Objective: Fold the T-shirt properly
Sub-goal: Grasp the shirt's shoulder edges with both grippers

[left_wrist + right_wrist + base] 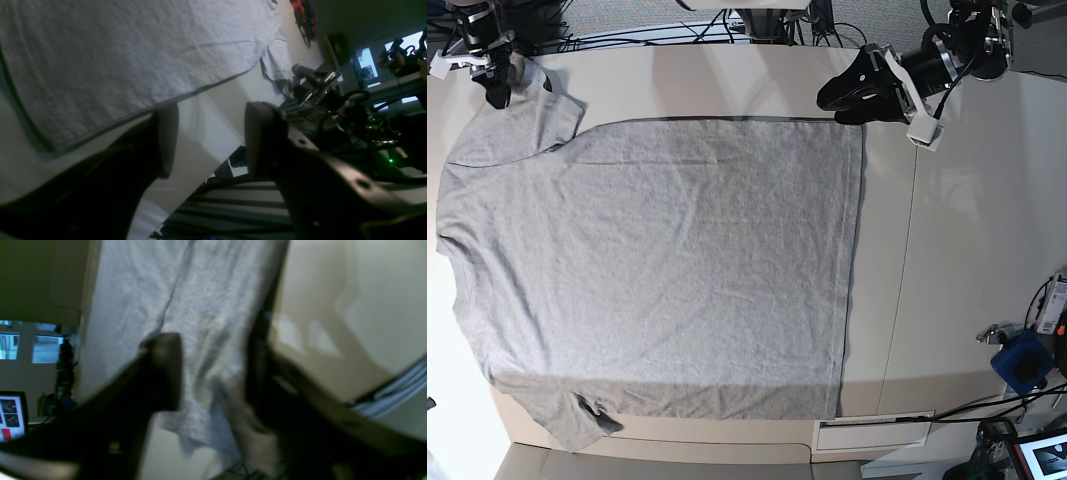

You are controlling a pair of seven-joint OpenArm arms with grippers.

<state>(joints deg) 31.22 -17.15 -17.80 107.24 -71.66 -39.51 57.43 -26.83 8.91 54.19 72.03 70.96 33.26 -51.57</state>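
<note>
The heather-grey T-shirt (657, 270) lies spread flat on the table, plain side up, with its sleeves at the left and its hem at the right. At the far-right hem corner my left gripper (832, 105) hovers. In the left wrist view it (213, 140) is open over bare table, with the T-shirt (133, 50) hem just beyond its left finger. My right gripper (497, 90) sits on the far-left sleeve. In the blurred right wrist view its jaws (210, 373) stand apart with rumpled T-shirt (206, 290) cloth between them.
The beige table (967, 250) shows bare to the right of the hem. A blue box (1025, 362), cables and a monitor (1042, 455) sit off its right edge. More cables and arm bases line the far edge. A white label (872, 435) lies at the front edge.
</note>
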